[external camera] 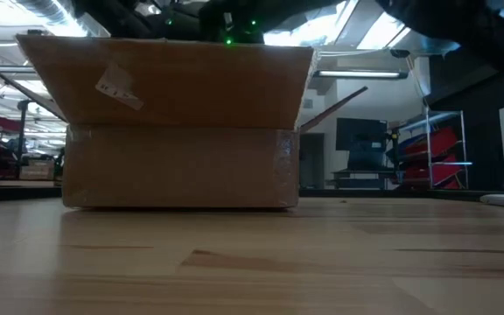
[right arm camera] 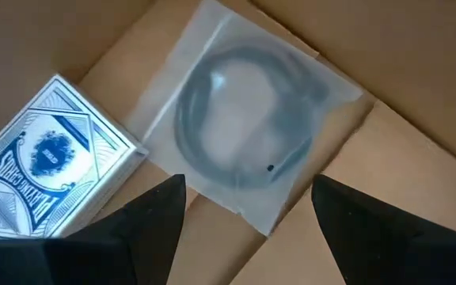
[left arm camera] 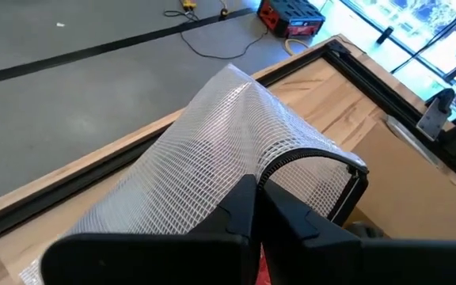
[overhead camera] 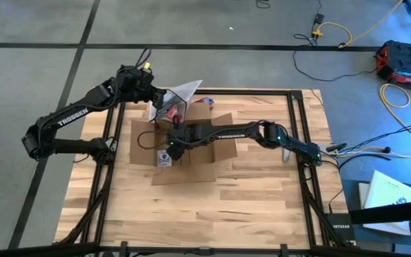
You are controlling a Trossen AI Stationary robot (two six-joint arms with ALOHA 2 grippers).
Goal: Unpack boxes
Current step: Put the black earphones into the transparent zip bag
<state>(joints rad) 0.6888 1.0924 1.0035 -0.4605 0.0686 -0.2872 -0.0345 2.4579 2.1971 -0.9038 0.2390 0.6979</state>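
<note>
The brown cardboard box (overhead camera: 191, 146) sits open on the wooden table, flaps spread; in the low view its near flap (external camera: 173, 83) stands upright. Inside lie a blue-and-white card deck (right arm camera: 46, 154) and a flat clear pouch with a dark coiled cable (right arm camera: 248, 119). My right gripper (right arm camera: 248, 198) hangs open over that pouch, inside the box (overhead camera: 168, 151). My left gripper (overhead camera: 163, 98), at the box's far left corner, is shut on a clear grid-patterned plastic bag (left arm camera: 212, 142), which shows in the high view (overhead camera: 184, 91). My left gripper pinches the grid-patterned bag between its two fingers (left arm camera: 244, 206), next to the dark zip edge (left arm camera: 299, 156). The bag rises past the fingertips as a peaked fold. In the high view it is held above the box's far flap; its lower end is hidden.
A small red object (overhead camera: 209, 101) lies by the box's far edge. Black frame rails (overhead camera: 295, 128) run round the table. Bare wood (overhead camera: 227, 207) stretches toward the near edge. Cables and a red case (overhead camera: 405, 61) lie on the floor beyond.
</note>
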